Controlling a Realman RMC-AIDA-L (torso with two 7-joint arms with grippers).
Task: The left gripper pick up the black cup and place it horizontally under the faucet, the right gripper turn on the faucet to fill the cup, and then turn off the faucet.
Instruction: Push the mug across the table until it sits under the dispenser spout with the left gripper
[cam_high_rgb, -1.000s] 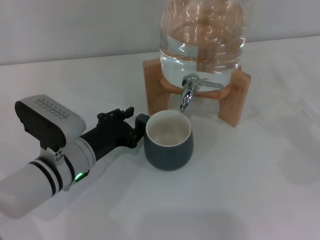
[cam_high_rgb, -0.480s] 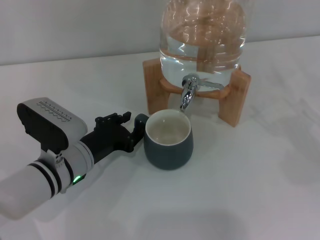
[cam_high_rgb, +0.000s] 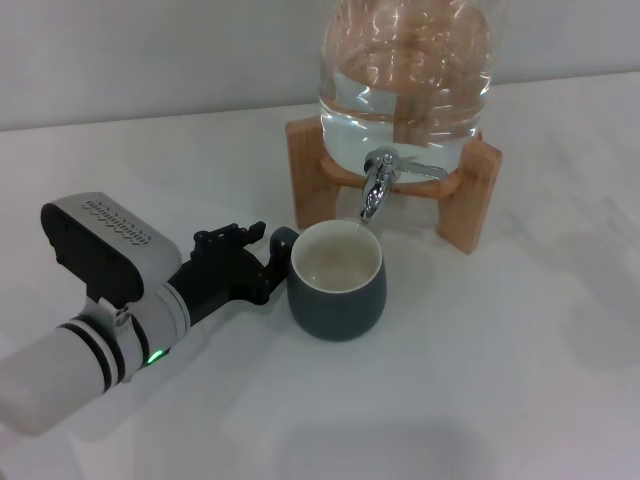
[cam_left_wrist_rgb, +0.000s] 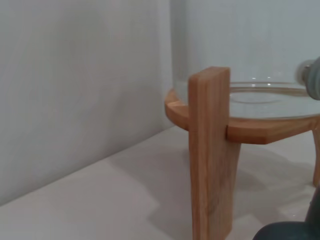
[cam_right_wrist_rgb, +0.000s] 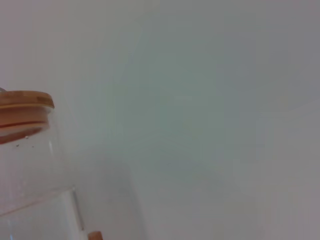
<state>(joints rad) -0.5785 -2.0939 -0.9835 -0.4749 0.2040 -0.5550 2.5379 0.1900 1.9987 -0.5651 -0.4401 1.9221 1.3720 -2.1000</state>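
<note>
The black cup (cam_high_rgb: 337, 281) stood upright beneath the faucet (cam_high_rgb: 375, 189), the left gripper (cam_high_rgb: 268, 262) at its handle with a grip that could not be told; any release wanted a gentle, level retreat.

Left arm low, reaching forward and right.
The left pincer (cam_high_rgb: 268, 262) points up-right from the white banded arm, green light lit; its 2 fingers' spread is unclear.

A white table (cam_high_rgb: 500, 380) (soft shadows on it) meets a plain pale wall (cam_high_rgb: 150, 50).
</note>
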